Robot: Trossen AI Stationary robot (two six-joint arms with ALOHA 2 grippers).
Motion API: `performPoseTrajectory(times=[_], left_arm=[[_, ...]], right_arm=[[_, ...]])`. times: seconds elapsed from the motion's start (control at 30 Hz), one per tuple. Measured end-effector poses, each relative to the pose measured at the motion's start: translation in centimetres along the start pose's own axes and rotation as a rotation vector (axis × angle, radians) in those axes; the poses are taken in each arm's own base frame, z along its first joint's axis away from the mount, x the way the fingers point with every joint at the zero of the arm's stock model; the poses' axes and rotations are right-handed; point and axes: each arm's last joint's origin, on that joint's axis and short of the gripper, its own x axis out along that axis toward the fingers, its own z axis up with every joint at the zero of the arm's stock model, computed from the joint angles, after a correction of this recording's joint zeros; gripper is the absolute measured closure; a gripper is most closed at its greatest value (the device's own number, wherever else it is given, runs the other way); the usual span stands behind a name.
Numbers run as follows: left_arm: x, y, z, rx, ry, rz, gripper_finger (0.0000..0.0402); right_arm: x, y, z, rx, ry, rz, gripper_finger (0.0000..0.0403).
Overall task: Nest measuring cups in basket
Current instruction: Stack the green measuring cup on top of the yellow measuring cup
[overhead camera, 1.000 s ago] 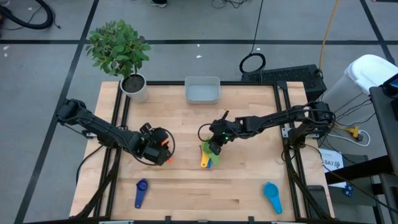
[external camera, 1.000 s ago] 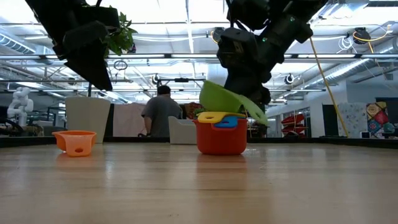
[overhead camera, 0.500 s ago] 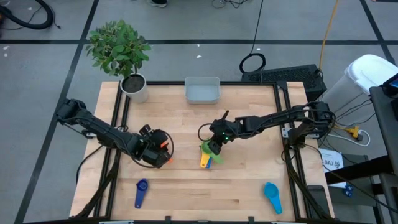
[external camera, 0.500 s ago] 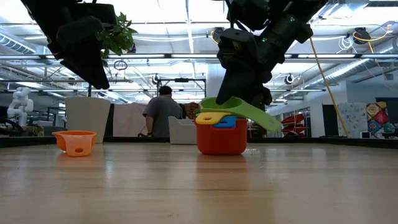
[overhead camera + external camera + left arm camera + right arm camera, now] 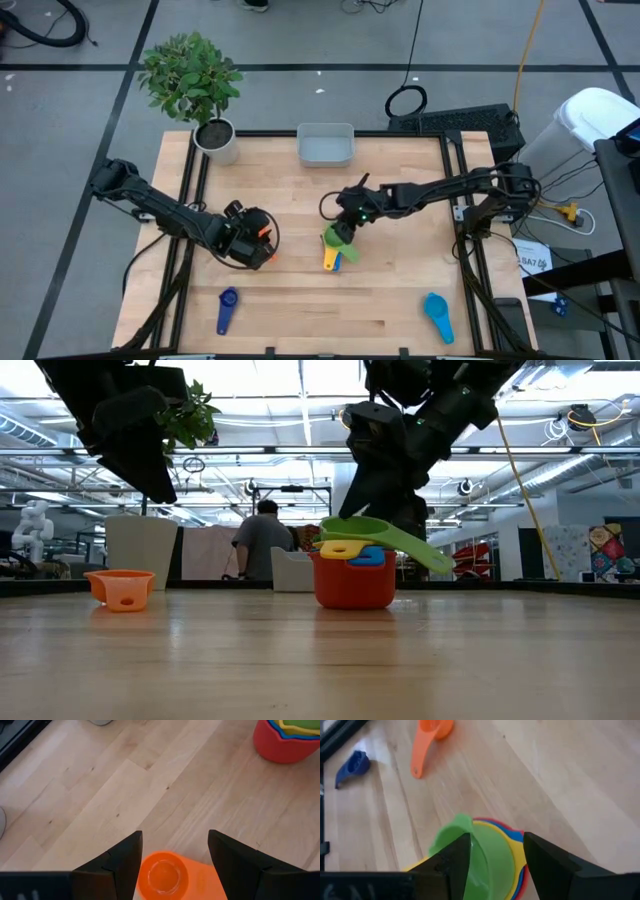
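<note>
Near the middle of the table, the right end effector hovers just above a stack of measuring cups – a red cup at the bottom, bright blue and yellow inside it, and a green cup on top. Its jaws stand apart on either side of the green cup without gripping it; the green bowl sits in the stack with its handle sticking out past the rim. At about nine o'clock from the stack, the left end effector hangs over an orange cup, jaws open with the cup between them, nothing held. A dark blue cup lies near the table's seven o'clock corner and a teal cup near five o'clock, both well apart from the stack. At twelve o'clock on the far edge sits the basket, with no cups in it, just beside a white plant pot at eleven o'clock.

These cups look light, stiff and smooth, so a loose pinch could let one slip or spin. The flat handle, or the rim where it meets the handle, seems the safest place to grip – the rounded bowl would likely squirt out. Being so light, the nested stack may tip or slide if nudged sideways.
</note>
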Motion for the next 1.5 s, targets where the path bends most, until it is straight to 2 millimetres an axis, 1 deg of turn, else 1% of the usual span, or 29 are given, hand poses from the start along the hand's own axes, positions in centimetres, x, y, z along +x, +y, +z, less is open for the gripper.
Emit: performPoseTrajectory(times=[0.23,0.3,0.5,0.63,0.8,1.0,1.2,1.4,1.5], left_arm=[[0.0,0.0,0.0,-0.004,0.000,0.001,0.0172],[0.0,0.0,0.0,-0.005,0.000,0.001,0.0172],[-0.1,0.0,-0.1,-0.007,-0.001,-0.002,0.0172],[-0.1,-0.1,-0.1,-0.006,-0.001,-0.003,0.0172],[-0.1,-0.1,-0.1,-0.006,-0.001,-0.003,0.0172],[-0.1,-0.1,-0.1,-0.006,-0.001,-0.003,0.0172],[-0.1,-0.1,-0.1,-0.005,0.000,-0.002,0.0172],[-0.1,-0.1,-0.1,-0.005,-0.001,-0.002,0.0172],[-0.1,-0.1,-0.1,-0.006,-0.001,-0.001,0.0172]], right_arm=[[-1.4,0.1,0.8,-0.066,-0.100,-0.061,0.0229],[-1.4,0.0,0.8,-0.083,-0.097,-0.071,0.0230],[-0.9,-0.5,0.0,-0.094,-0.018,-0.123,0.0230],[-1.0,-0.6,0.1,-0.114,-0.047,-0.160,0.0230],[-1.0,-0.8,-0.1,-0.138,-0.023,-0.175,0.0241],[-1.6,-0.2,0.7,-0.171,-0.096,-0.128,0.0261],[-1.5,0.5,0.6,-0.190,-0.092,-0.056,0.0269],[-1.4,1.4,0.2,-0.232,-0.102,-0.030,0.0270],[-1.4,1.8,0.1,-0.283,-0.116,-0.020,0.0288]])
